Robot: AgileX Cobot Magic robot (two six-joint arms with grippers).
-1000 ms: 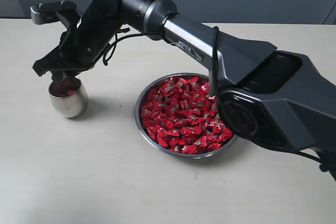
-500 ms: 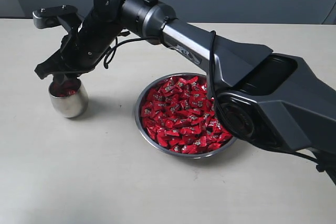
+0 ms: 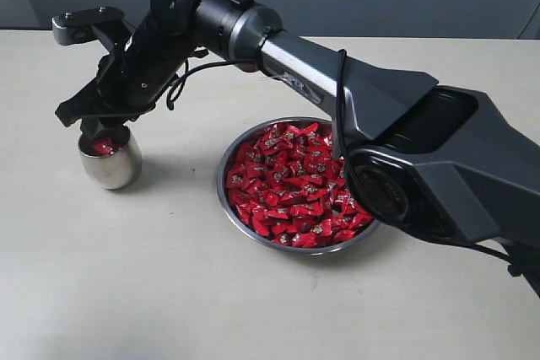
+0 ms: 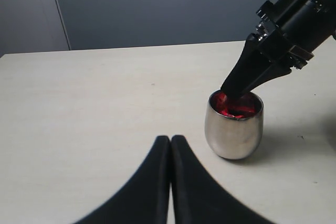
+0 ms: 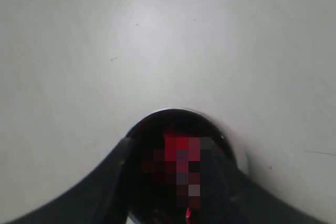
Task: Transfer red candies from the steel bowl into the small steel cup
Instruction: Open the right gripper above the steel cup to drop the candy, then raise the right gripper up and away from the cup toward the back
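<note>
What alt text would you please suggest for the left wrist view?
A small steel cup holding red candies stands on a beige table, with the right gripper poised at its mouth. The left gripper, shut, fills the foreground.

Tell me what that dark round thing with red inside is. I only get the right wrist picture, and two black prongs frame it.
Observer: It is the small steel cup, upright on the table, with the right claw open just over its mouth.
Visitor: Where do the red bits come from?
Observer: From the steel bowl beside the cup, heaped with red candies.
Visitor: Is there a second arm?
Observer: Yes. The left claw is shut and sits well apart from the cup.
</note>
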